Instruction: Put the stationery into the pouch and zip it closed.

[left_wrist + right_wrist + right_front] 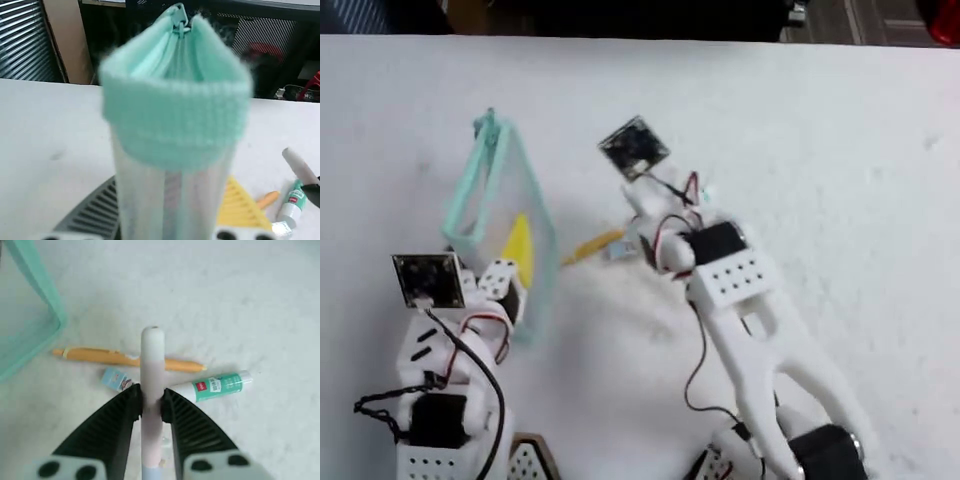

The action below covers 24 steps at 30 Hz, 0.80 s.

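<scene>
Right pincer [151, 391] clamps pale marker [152, 350] lengthwise, end pointing forward.

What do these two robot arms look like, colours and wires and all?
The left arm and right arm are white plastic shells with black motor blocks and hole-dotted panels. Thin red, white and black wires loop along them. Each wrist carries a square black camera board. The right arm's fingers are black and ribbed.

White table [860, 130]; grey blinds [22, 40], black mesh panel [272, 37] behind.
</scene>
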Available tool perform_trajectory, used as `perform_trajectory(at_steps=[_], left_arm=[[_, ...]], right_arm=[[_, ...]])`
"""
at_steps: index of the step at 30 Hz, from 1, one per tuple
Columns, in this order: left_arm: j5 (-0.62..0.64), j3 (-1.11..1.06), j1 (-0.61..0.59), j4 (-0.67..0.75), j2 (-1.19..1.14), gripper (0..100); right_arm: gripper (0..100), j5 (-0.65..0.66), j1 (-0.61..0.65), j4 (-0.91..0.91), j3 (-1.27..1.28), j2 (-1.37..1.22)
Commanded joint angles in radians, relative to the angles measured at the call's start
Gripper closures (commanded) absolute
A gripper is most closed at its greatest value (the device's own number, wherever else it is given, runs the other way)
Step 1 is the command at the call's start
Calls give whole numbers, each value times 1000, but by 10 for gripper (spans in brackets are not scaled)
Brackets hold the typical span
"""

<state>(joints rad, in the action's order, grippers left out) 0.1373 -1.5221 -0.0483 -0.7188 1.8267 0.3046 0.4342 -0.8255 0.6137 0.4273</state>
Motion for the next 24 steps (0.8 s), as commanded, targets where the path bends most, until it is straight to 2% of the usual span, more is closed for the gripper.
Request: perform_trajectory(at_steps=[1,6,9,17,21,24], left_arm=[[3,32,36,-18,2,805],[6,75,47,-92,2,804],[5,112,101,-152,2,804],[2,114,111,-167,2,801],[-28,112,117,-189,2,736],[-29,112,117,-189,2,733]], right_arm=[[981,-57,-42,53,23,93],[981,-135,-77,74,55,182],[982,-135,-59,71,31,262],[982,-80,82,1,-247,504],[982,-87,194,18,-391,519],[982,-86,288,113,-430,519]])
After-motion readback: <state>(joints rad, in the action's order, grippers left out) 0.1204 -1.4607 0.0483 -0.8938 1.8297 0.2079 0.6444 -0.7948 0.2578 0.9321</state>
